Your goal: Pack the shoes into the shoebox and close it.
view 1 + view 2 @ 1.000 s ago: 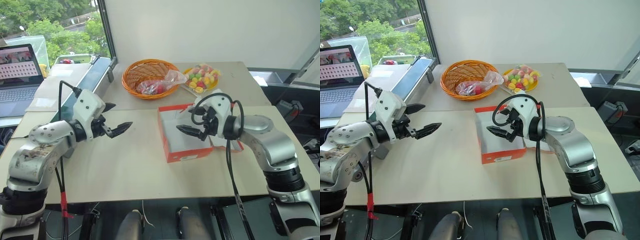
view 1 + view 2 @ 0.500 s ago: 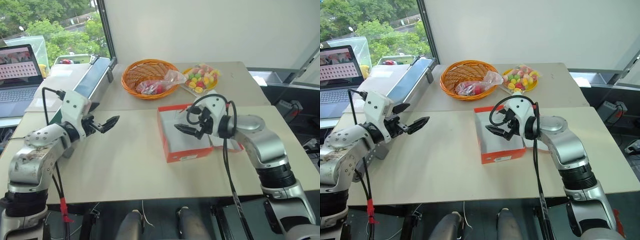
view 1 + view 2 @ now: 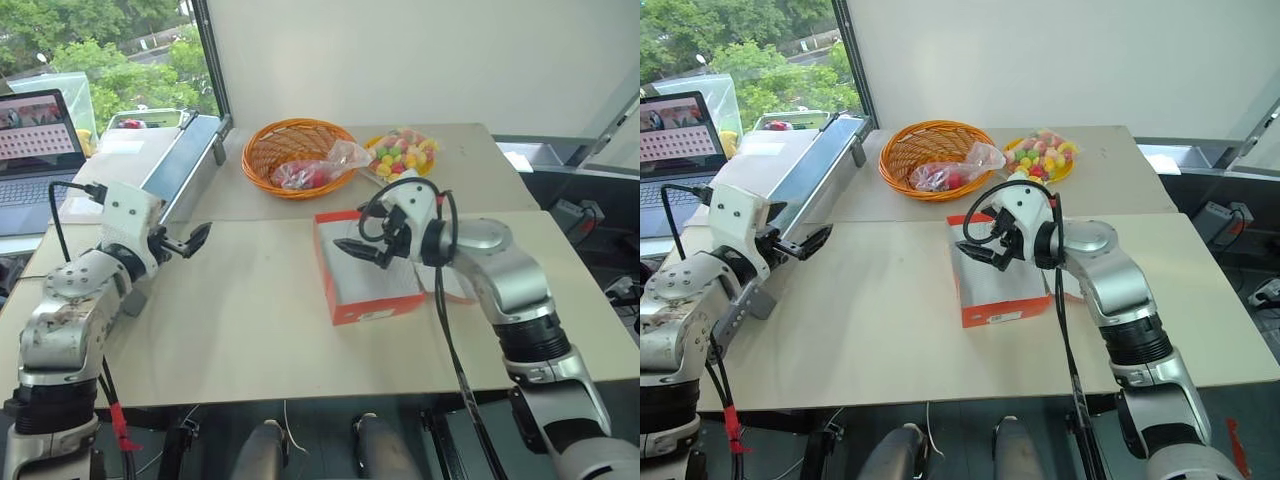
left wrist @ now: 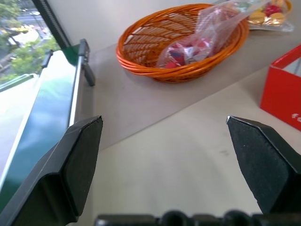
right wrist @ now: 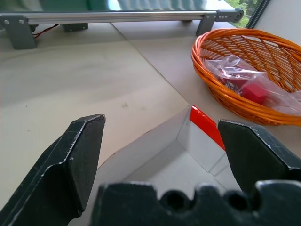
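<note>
The shoebox (image 3: 372, 275) is sitting open and looking empty just in front of the wicker basket (image 3: 295, 152). The right gripper (image 3: 362, 249) is hovering over the box, jaws spread wide and holding nothing; the left gripper (image 3: 187, 240), equally wide and empty, is hanging well off to the box's left. Packing is apparently not begun, and closing the box is still pending.

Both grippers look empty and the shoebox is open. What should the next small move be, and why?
Probably keep the right gripper about where it is, over the shoebox, and wait for a shoe. It hangs open and empty over the box's bare white inside, the opening that the shoes must go into. The left gripper, also open and empty, is well apart from the box, over the table.
</note>
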You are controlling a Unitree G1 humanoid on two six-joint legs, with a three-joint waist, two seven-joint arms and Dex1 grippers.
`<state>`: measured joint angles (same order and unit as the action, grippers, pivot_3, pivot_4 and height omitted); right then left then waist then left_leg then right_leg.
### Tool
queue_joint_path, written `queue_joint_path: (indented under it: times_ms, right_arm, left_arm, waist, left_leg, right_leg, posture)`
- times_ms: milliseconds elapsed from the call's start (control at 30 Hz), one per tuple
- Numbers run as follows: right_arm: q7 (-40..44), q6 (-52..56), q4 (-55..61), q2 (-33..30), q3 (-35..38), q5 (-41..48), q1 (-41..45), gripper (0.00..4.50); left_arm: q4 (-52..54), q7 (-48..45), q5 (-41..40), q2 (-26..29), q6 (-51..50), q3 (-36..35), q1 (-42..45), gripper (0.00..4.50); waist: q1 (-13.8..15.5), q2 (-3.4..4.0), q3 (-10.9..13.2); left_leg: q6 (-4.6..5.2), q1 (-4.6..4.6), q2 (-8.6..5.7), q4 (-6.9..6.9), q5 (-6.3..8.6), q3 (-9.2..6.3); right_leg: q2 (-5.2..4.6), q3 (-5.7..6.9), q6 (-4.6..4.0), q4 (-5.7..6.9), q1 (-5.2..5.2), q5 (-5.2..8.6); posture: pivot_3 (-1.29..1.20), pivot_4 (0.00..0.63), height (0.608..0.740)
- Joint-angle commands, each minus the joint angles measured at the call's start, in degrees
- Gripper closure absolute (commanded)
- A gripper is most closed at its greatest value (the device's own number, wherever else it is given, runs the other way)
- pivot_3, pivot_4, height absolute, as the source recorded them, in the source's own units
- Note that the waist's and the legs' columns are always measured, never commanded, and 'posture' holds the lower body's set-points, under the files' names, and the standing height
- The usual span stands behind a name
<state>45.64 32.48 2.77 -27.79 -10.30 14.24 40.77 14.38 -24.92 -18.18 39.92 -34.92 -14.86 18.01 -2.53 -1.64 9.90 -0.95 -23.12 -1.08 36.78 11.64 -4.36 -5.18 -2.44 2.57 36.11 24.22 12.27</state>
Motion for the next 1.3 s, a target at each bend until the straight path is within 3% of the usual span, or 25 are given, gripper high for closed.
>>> queue_joint_path:
  times_ms: [33, 1300]
  right_arm:
    - [0.4, -2.9, -0.4, 0.9, 0.3, -0.6, 2.7, 0.01]
    - [1.4, -3.3, -1.5, 0.7, 1.0, -2.3, 2.6, 0.01]
  left_arm:
    - [0.1, 2.2, 2.0, 0.3, 2.4, -2.1, 1.5, 0.00]
    - [-1.4, 3.0, 3.3, -0.9, 3.2, -2.1, 0.9, 0.00]
  waist:
    - [0.0, 0.00, 0.0]
    - [0.1, 0.00, 0.0]
  left_leg:
    - [-0.01, 0.00, 0.00, 0.00, 0.00, 0.00]
    - [-0.01, -0.02, -0.01, 0.00, 0.00, -0.01]
  right_leg:
    - [0.00, 0.00, 0.00, 0.00, 0.00, 0.00]
    - [-0.02, 0.00, -0.02, 0.01, 0.02, -0.01]
  posture:
    - [0.00, 0.150, 0.740]
    - [0.00, 0.150, 0.740]
